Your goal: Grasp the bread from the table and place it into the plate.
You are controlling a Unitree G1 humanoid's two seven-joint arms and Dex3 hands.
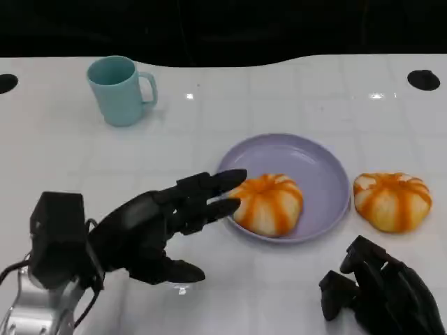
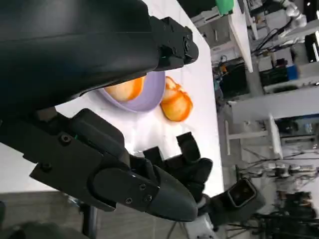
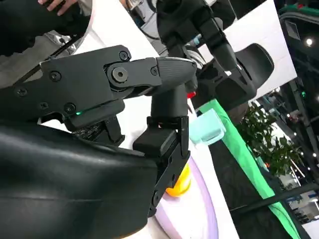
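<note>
An orange-striped bread (image 1: 269, 204) lies in the lavender plate (image 1: 321, 167), on its near left side. A second, similar bread (image 1: 391, 201) sits on the table just right of the plate. My left hand (image 1: 164, 227) reaches in from the lower left with its fingers spread and nothing in them; its fingertips (image 1: 230, 178) are at the left edge of the bread in the plate. My right hand (image 1: 380, 293) rests low at the front right, holding nothing, a short way in front of the second bread. The left wrist view shows plate (image 2: 152, 94), both breads (image 2: 177, 104) and the right hand (image 2: 182, 167).
A teal mug (image 1: 120, 91) stands at the back left, well away from the plate. Two black round marks (image 1: 423, 79) sit near the table's far edge. White tabletop lies open between the mug and the plate.
</note>
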